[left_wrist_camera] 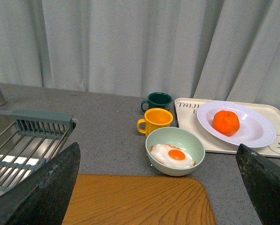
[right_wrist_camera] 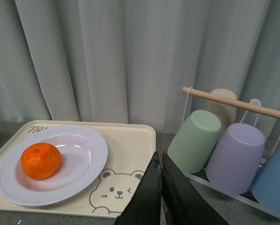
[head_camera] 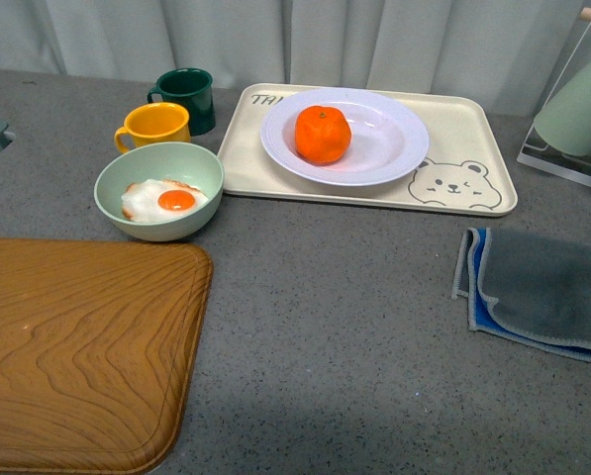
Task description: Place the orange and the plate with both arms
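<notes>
Orange [head_camera: 323, 135] is sitting in the white plate [head_camera: 386, 148], left of its centre; plate is resting on the cream bear tray [head_camera: 473, 148] at the desk's [head_camera: 325, 317] far side. Left fingers [left_wrist_camera: 41, 192] are standing spread wide, holding nothing. Right fingers [right_wrist_camera: 151, 197] are pressing together, empty, well short of the plate.

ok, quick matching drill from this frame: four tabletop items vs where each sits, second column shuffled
Items:
1. orange
2. fried egg
3. plate
4. folded cloth

Places:
A. on the bear tray
B. on the bare counter, right of the wooden board
C. in the plate
D. in the pale green bowl

Pairs: 1-C, 2-D, 3-A, 4-B
</notes>
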{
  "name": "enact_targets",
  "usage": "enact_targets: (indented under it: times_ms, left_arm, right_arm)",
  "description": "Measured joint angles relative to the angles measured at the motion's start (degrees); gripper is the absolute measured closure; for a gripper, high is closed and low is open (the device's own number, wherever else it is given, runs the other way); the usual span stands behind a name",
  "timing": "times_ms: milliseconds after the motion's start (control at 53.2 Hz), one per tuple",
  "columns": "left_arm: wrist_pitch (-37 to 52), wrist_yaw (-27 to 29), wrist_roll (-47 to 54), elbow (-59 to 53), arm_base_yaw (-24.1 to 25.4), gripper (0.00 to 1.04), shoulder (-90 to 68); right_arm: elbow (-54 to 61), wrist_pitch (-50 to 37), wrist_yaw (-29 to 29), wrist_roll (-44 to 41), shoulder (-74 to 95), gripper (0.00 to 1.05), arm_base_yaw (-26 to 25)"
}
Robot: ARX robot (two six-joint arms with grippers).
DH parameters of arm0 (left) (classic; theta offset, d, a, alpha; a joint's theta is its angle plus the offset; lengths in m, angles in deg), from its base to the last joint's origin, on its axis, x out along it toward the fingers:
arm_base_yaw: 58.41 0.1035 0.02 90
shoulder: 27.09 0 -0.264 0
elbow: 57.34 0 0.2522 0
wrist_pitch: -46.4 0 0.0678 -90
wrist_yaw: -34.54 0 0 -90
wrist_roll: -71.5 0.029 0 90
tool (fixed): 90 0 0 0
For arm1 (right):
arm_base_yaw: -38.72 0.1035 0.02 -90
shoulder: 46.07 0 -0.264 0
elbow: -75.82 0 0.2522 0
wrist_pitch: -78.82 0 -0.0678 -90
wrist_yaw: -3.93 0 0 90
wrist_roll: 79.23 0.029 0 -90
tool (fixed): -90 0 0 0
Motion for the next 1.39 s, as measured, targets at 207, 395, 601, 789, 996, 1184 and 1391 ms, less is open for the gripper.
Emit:
enact_targets:
  times_ms: [207, 395, 601, 789, 996, 1184, 1391]
  left_arm:
    - [0.0, 0.0, 0.0, 0.0, 0.0, 0.07, 0.0]
    - [0.0, 0.0, 0.0, 0.0, 0.0, 0.07, 0.0]
    - [0.0, 0.0, 0.0, 0.0, 0.0, 0.07, 0.0]
    - [0.0, 0.0, 0.0, 0.0, 0.0, 0.07, 0.0]
    - [0.0, 0.0, 0.0, 0.0, 0.0, 0.07, 0.0]
    - [0.0, 0.0, 0.0, 0.0, 0.0, 0.07, 0.0]
    - [0.0, 0.0, 0.0, 0.0, 0.0, 0.07, 0.0]
  right_arm:
    - [7.4, 2.5, 1.6, 0.0, -9.5, 1.04, -2.2]
    - [11.8, 6.8, 6.2, 0.0, -18.4, 1.04, -5.3]
    - [14.8, 12.2, 6.3, 0.0, -26.4, 1.04, -6.8]
    - [17.2, 20.5, 6.4, 0.0, -37.2, 1.04, -6.8]
    - [18.4, 28.5, 6.4, 0.0, -46.7, 1.04, -6.8]
    - [18.7, 35.4, 6.4, 0.0, -54.4, 1.04, -6.8]
    - [18.7, 41.5, 6.4, 0.0, -60.8, 1.04, -6.8]
